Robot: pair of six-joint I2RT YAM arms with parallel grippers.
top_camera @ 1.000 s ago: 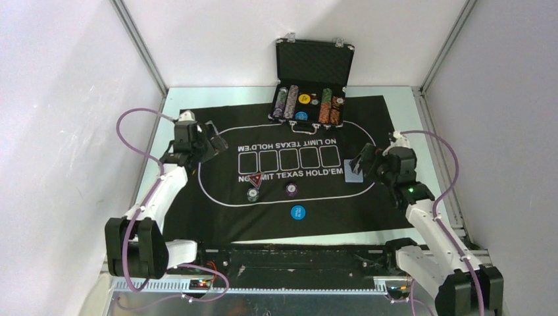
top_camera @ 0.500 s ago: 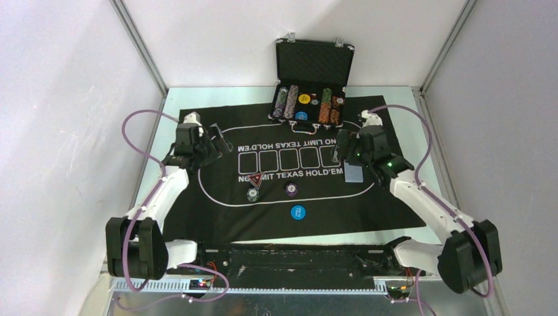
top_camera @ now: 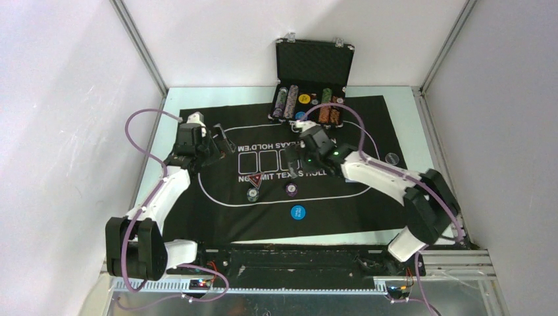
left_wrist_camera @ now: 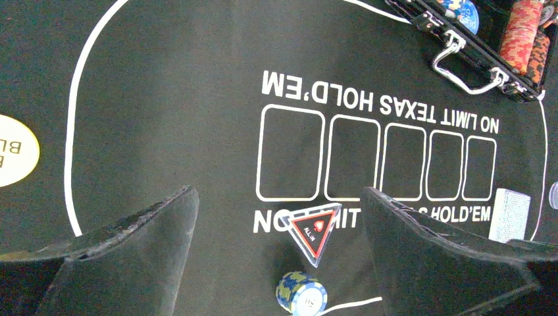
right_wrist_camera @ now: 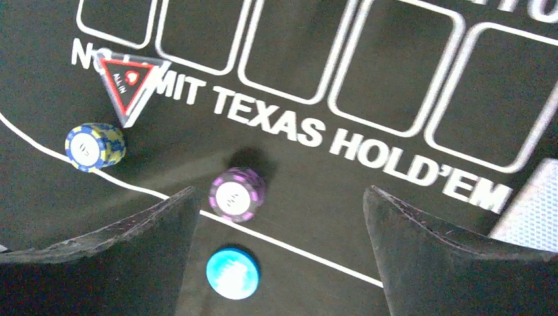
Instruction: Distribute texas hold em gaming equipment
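Judging from the layout, the sharing-out looks partly done. Near the middle of the mat [top_camera: 197, 210] lie a stack of blue-and-yellow chips [right_wrist_camera: 95, 146], a stack of purple chips [right_wrist_camera: 237, 195], a round blue button [right_wrist_camera: 232, 273] and a red triangular marker [right_wrist_camera: 129, 80]. A yellow button [left_wrist_camera: 16, 150] sits at the mat's left, a grey disc [top_camera: 392, 158] at its right, and a deck of blue-backed cards [left_wrist_camera: 510, 214] lies just right of the near lettering. The five printed boxes [left_wrist_camera: 375, 161] are bare, and many stacked chips [top_camera: 289, 100] sit in the open case [top_camera: 312, 66] at the far edge, so much seems left to do.

The left gripper [top_camera: 222, 141] hangs over the mat's left part with its fingers [left_wrist_camera: 131, 243] spread wide, holding nothing. The right gripper [top_camera: 296, 157] reaches over the middle, above the purple chips, with its fingers [right_wrist_camera: 454, 257] also wide and touching nothing.
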